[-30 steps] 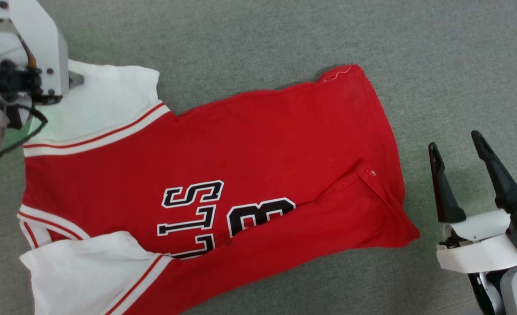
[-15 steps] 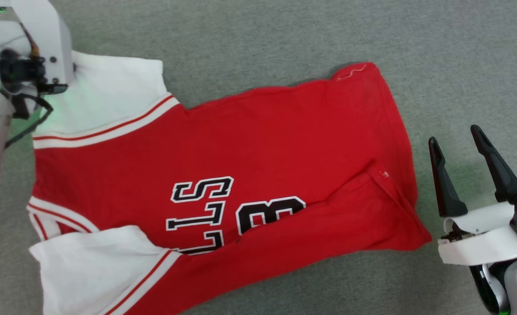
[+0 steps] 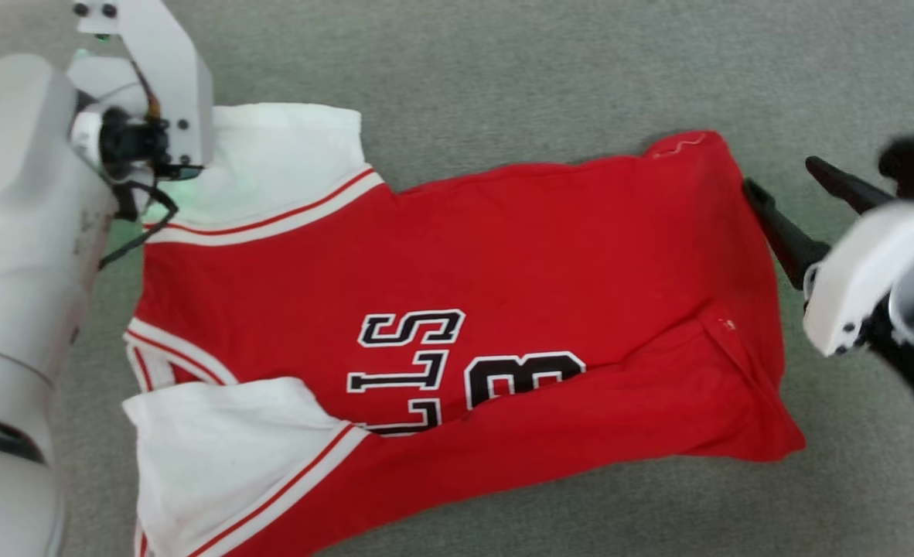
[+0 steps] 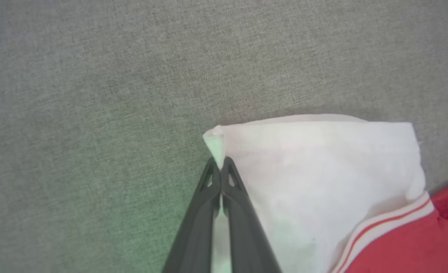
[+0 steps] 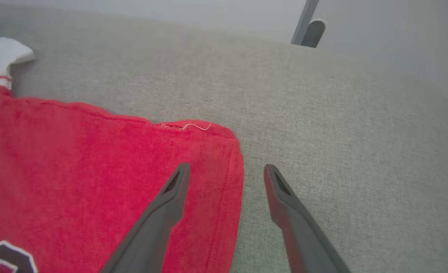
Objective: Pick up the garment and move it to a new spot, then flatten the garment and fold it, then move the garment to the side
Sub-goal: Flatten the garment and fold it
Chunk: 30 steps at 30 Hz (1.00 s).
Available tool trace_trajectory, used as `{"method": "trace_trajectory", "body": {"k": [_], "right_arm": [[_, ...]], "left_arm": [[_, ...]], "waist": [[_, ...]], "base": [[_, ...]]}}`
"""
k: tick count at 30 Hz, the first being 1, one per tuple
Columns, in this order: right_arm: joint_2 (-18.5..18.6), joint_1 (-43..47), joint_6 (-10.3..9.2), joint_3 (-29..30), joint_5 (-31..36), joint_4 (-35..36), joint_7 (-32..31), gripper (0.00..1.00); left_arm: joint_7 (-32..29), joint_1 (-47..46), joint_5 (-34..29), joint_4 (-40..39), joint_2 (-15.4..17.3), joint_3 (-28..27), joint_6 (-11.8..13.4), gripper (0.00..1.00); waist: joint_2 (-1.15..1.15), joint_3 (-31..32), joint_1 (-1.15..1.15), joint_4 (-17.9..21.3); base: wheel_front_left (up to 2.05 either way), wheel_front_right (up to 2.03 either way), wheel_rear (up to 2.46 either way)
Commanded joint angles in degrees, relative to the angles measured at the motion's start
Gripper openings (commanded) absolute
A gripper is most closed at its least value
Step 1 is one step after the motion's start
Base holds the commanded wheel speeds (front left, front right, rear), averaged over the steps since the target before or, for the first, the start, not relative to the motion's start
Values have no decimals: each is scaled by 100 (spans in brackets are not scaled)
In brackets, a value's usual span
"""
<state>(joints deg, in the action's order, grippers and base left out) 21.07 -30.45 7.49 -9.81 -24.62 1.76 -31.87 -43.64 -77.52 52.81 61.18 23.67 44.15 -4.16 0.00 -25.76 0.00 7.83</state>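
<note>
**Red garment on a grey surface: one sleeve corner pinched, the other jaws wide**

Head view. The garment point(image 3: 457, 309) lies spread across the middle of the grey surface point(image 3: 503, 70), black-and-white lettering point(image 3: 426, 371) facing up. Its white sleeves sit at 10 and 7 o'clock, and its red hem runs down the 3 o'clock side. The left arm's wrist point(image 3: 148, 116) hangs over the 10 o'clock sleeve. The right gripper point(image 3: 779, 172) stands at 3 o'clock, beside the hem's upper corner, with its fingers spread wide and nothing between them.

Left wrist view. The left gripper point(image 4: 220, 167) rises from 6 o'clock, jaws pressed together on the corner of the white sleeve point(image 4: 315, 163), which extends toward 3 o'clock.

Right wrist view. The open fingers straddle the hem: one over red cloth, the other over the grey surface. Neither touches.
</note>
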Motion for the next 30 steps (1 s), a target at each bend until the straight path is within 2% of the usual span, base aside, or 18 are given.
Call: {"method": "trace_trajectory", "body": {"k": [1, 5, 10, 21, 22, 23, 24, 30], "right_arm": [[62, -81, -1, -64, 21, -21, -110, 100], [147, -721, -2, -102, -136, -480, -1146, 100], [70, -1281, -3, -149, -246, -1109, -1899, 100], [-159, -2047, -2, -285, -507, -2544, -2587, 99], [-183, -2097, -2, -310, -544, -2656, -2630, 56], [-186, -2153, -1, -366, -538, -2744, -2667, 39], [-180, -2208, -1, -414, -543, -2823, -2686, 0], [-17, -2448, -1, -620, -739, -3146, -2578, 0]], "left_arm": [[17, -50, -23, 20, -25, 13, -34, 0], [98, -164, -12, 140, -195, 42, -99, 0], [213, -268, -5, 284, -339, 80, -194, 0], [366, -439, 37, 537, -554, 155, -285, 0], [376, -451, 45, 557, -571, 163, -287, 0], [374, -472, 52, 575, -582, 171, -290, 0], [388, -490, 64, 593, -597, 170, -297, 0], [487, -507, 157, 688, -621, 139, -328, 0]], "waist": [[0, 35, 0, -86], [0, -25, 0, -216], [0, -121, 0, -344], [0, -330, 0, -493], [0, -339, 0, -500], [0, -345, 0, -508], [0, -351, 0, -516], [0, -288, 0, -601]], "base": [[0, 0, 0], [0, 0, 0], [0, 0, 0], [0, 0, 0], [0, 0, 0], [0, 0, 0], [0, 0, 0], [0, 0, 0]]}}
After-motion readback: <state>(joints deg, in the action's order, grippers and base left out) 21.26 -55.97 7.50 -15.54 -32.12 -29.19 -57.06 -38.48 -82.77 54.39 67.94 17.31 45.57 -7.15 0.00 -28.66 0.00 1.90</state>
